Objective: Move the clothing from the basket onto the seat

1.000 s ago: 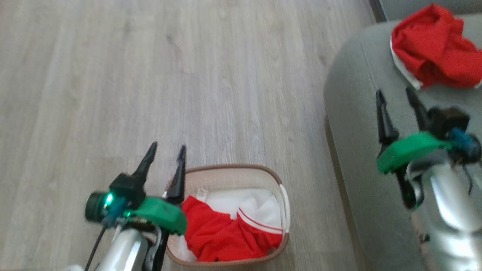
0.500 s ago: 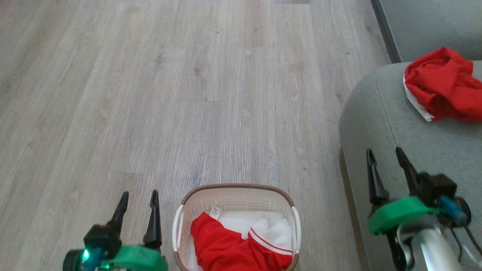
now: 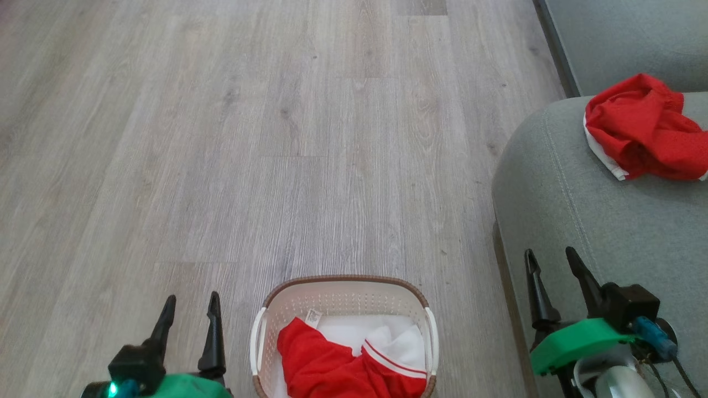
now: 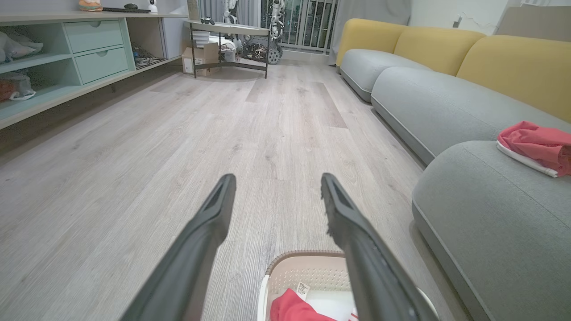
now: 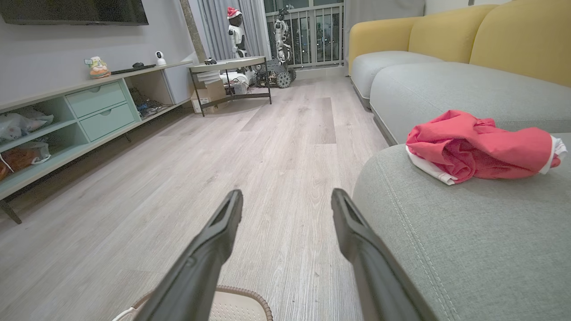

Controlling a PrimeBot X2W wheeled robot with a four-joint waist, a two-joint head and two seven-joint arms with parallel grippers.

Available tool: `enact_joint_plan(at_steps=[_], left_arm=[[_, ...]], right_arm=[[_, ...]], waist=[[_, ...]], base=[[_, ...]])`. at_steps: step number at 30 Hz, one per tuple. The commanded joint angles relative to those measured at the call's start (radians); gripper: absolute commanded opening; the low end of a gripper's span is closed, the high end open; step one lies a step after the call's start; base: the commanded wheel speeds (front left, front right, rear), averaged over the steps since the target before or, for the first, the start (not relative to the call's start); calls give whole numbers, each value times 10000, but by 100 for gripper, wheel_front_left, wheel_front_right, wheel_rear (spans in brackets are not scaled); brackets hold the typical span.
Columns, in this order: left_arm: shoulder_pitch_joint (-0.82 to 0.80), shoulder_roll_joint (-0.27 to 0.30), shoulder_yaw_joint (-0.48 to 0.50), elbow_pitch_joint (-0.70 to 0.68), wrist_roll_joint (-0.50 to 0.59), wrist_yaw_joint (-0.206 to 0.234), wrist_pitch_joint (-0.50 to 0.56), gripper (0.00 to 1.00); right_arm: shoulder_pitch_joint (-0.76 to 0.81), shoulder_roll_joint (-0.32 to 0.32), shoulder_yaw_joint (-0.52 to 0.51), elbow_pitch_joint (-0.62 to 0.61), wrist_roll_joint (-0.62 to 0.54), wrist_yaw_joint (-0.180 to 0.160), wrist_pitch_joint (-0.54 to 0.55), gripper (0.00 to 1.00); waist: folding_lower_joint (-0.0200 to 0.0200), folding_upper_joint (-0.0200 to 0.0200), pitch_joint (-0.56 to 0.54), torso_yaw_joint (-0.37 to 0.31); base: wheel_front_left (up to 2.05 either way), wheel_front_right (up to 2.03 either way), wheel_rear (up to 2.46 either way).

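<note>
**One red piece waiting in the basket, both claws standing wide**

The clothing (image 3: 326,365) left for you to move is lying crumpled in the basket (image 3: 343,280), at 6 o'clock in the head view, on top of a white liner sheet (image 3: 354,331). It is looking like thin, light, floppy fabric. Expect it to be sagging and trailing once lifted, and probably slipping out of a shallow pinch. You should be taking a deep bite of a bunched fold, not a single edge. The red hump near the basket's middle seems the best hold. Stay off the liner underneath so it is not coming up too.

The heap is running on a long axis from about 10 o'clock, where a small white label (image 3: 313,317) is sticking up, to about 4 o'clock, where the striped white trim (image 3: 394,360) is lying. Its near end is being cut off by the frame edge.

A second red garment (image 3: 641,135) is already resting on the seat (image 3: 569,210) at 2 o'clock, well apart from the basket. Your left claw (image 3: 192,297) is hovering over the wood floor (image 3: 276,166) just beside the basket at 8 o'clock, fingers spread wide and holding nothing. Your right claw (image 3: 550,251) is hanging over the seat's near edge at 4 o'clock, likewise wide and empty.
</note>
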Motion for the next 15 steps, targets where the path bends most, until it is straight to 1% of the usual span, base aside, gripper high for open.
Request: enact_joint_plan(at_steps=[1, 10, 15], left_arm=[[-348, -24, 439, -282, 80, -61, -97, 100], [-413, -149, 497, -97, 238, -288, -97, 100], [-709, -149, 269, 378, 384, -593, -97, 100]], right_arm=[[-322, -6, 262, -313, 29, -2, -67, 100], [-390, -6, 199, -370, 52, -2, -67, 100], [-504, -5, 83, -495, -135, -2, -67, 100]], waist=[[1, 0, -1, -34], [1, 0, 162, -111], [1, 0, 592, -155]], base=[[0, 0, 0], [0, 0, 0], [0, 0, 0]])
